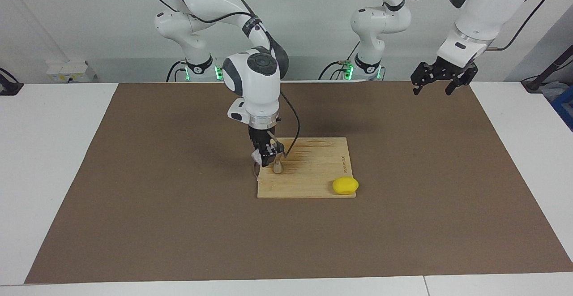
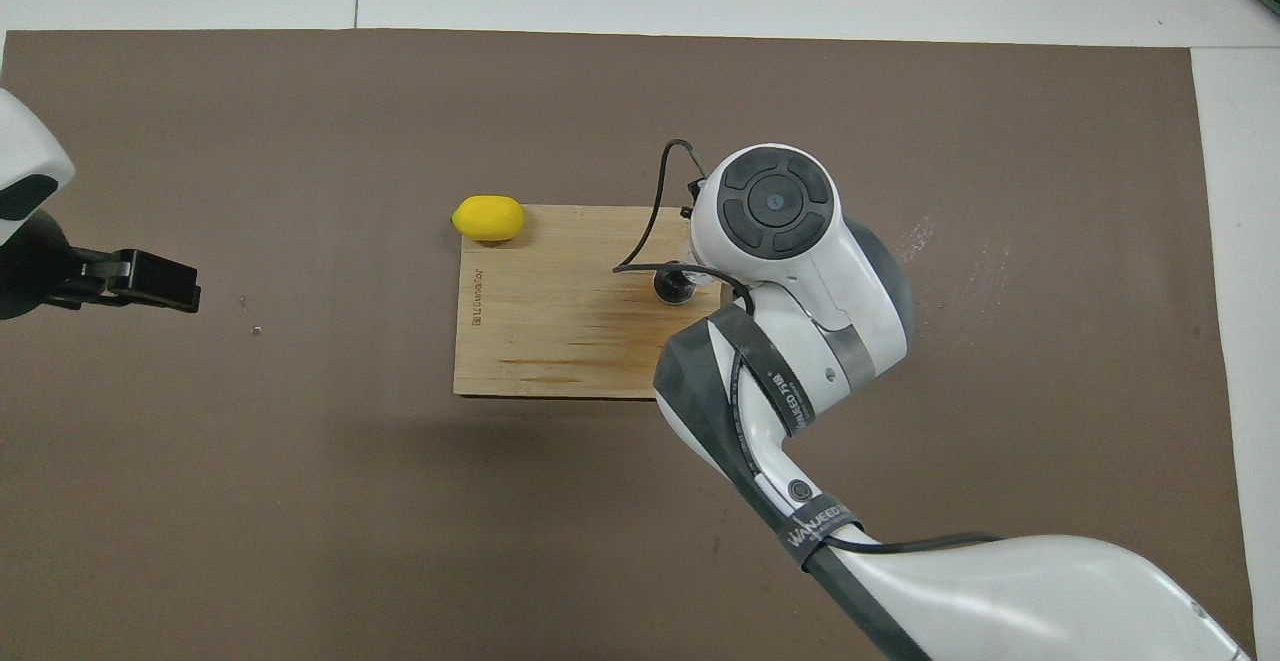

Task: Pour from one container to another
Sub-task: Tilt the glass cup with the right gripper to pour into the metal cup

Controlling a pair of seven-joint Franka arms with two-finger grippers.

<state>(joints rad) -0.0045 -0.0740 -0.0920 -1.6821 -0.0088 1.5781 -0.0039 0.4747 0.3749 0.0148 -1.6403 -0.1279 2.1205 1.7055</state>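
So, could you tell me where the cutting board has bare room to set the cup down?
The cutting board is bare across its middle, between the jigger and the lemon, and along its edge nearest the robots. It is crowded at the right arm's end, where the right gripper holds the clear cup over the jigger. The left gripper waits, open, above the mat.

Cutting board (image 1: 313,170): the right arm (image 1: 255,81) and jigger (image 1: 278,167) block its 9 o'clock edge in the facing view; a lemon (image 1: 345,186) sits at the 5 o'clock corner. Middle of board open (brown mat (image 1: 134,197) bare around it).
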